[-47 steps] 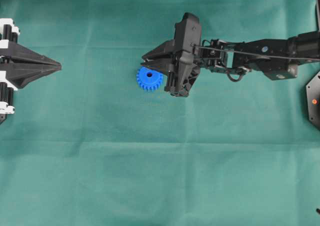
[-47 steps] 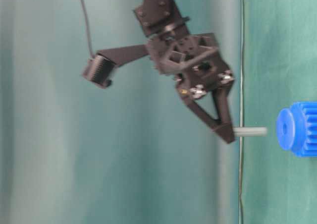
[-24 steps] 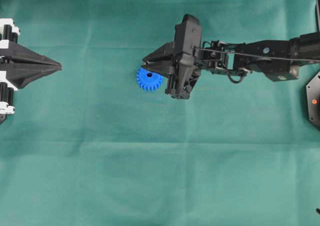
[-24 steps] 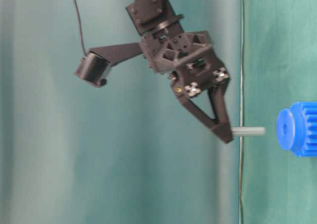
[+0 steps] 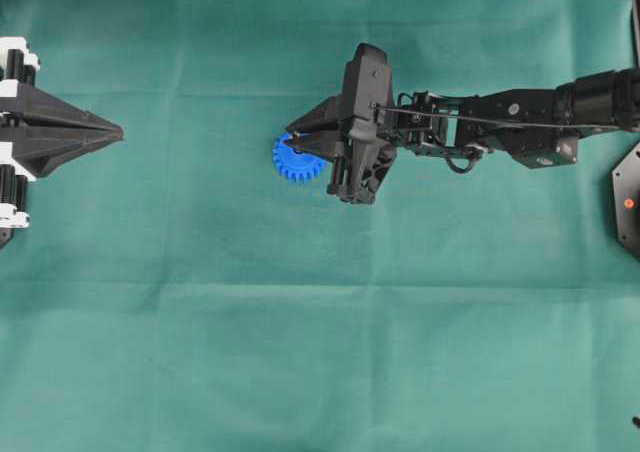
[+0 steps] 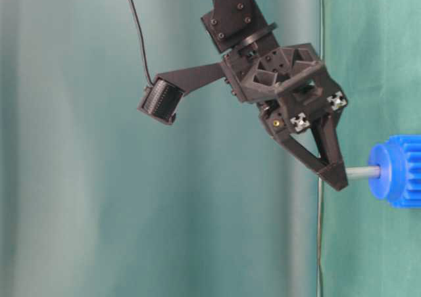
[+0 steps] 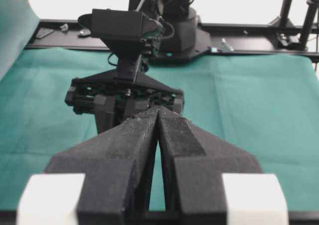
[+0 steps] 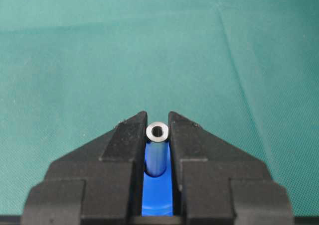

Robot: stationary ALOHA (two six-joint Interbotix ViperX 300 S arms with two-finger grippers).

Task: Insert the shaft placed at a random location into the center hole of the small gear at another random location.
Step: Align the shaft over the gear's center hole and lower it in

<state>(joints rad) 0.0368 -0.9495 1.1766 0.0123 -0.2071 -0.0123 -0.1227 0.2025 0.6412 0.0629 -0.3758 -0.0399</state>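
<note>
Shaft (image 6: pixel 363 173), pinched upright in the right gripper (image 6: pixel 334 176), has dropped from clear above the small gear (image 6: pixel 396 171) until its tip enters the center hole, so insertion is underway; left gripper (image 7: pixel 158 116) idles pressed shut, well apart.

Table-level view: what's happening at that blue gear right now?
The right gripper is shut on the thin silvery-grey metal shaft, whose free end meets the raised hub of the bright blue plastic toothed gear on the green cloth. How far it sits in the center hole cannot be told. The right wrist view shows the shaft pinched between the fingers, blue directly beyond. The left gripper is shut, parked far off at the left edge.
</note>
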